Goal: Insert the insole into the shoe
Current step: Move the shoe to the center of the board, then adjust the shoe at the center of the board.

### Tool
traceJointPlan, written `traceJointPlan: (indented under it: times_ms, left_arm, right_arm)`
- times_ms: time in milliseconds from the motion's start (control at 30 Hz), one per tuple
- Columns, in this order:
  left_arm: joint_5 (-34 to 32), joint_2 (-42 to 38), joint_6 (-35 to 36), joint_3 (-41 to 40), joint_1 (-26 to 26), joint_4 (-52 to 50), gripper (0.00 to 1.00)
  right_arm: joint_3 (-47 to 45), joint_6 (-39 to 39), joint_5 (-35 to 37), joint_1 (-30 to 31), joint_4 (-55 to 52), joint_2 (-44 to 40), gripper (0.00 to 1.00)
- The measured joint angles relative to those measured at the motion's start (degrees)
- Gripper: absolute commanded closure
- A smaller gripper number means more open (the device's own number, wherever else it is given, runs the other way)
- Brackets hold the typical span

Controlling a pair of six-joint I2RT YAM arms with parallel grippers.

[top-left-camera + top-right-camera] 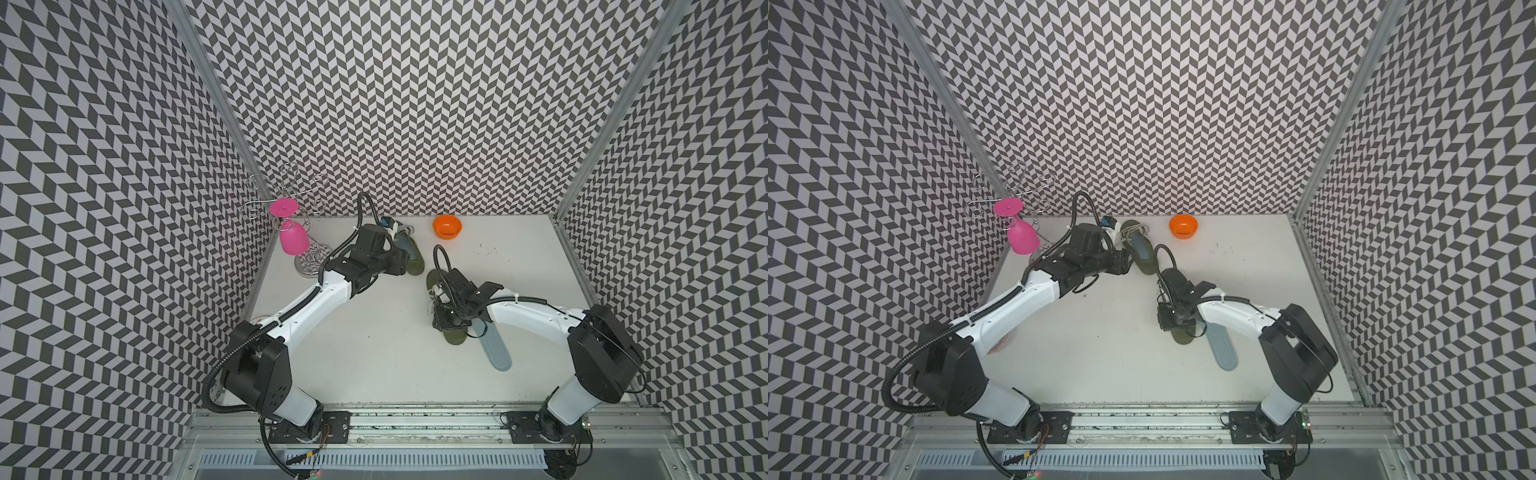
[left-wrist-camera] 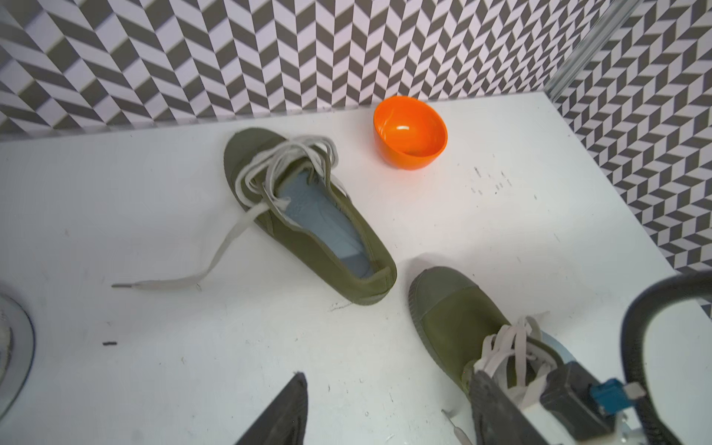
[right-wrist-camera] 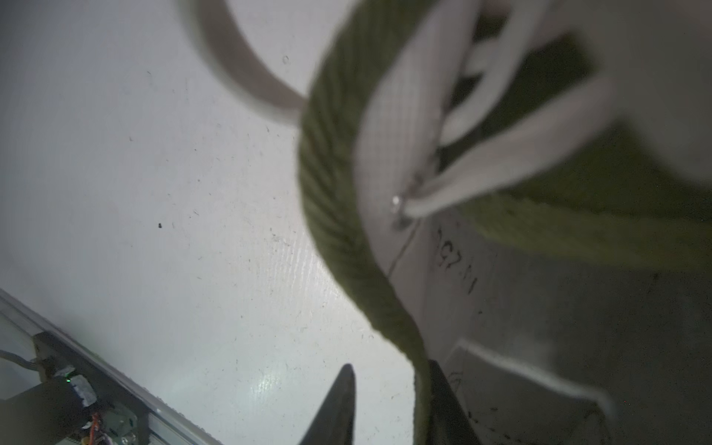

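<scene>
While astride the collar of the near olive-green canvas shoe, held the right tool part-spread, pinching nothing; left tool wide, empty. Saw the flat grey-blue insole on the white bench at the shoe's five o'clock, uninserted. Judged next: grasp it, feed toe-first.

1. The far shoe, olive canvas with loose white laces, stood upright near the back wall, toe toward the wall.
2. A grey-blue insole lay flat inside it.
3. The near shoe, of the same kind, stood mid-table with its laces slack.
4. A second grey-blue insole lay flat on the table beside its heel, its inner end hidden.
</scene>
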Motion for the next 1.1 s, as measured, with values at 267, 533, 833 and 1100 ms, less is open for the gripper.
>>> traceJointPlan:
  times_ms: [267,533,833,1100]
  left_arm:
    - [-4.28,-0.13,-6.10,-5.99,-7.93,0.04,0.31]
    - [-11.37,-3.87,-18.51,-12.07,-18.16,2.27,0.29]
    - [-16.28,0.76,-25.94,-12.13,-24.98,4.66,0.27]
    - [-20.83,10.67,-28.68,-8.59,-26.75,4.35,0.32]
  right_arm:
    - [9.88,-2.10,5.40,-2.78,-4.55,-4.07,0.52]
    - [5.14,-5.51,9.68,-9.57,-5.16,-8.85,0.43]
    - [-2.56,-6.25,9.81,-9.57,-3.10,-8.17,0.41]
    - [-3.85,-6.19,10.25,-10.47,1.11,-5.14,0.47]
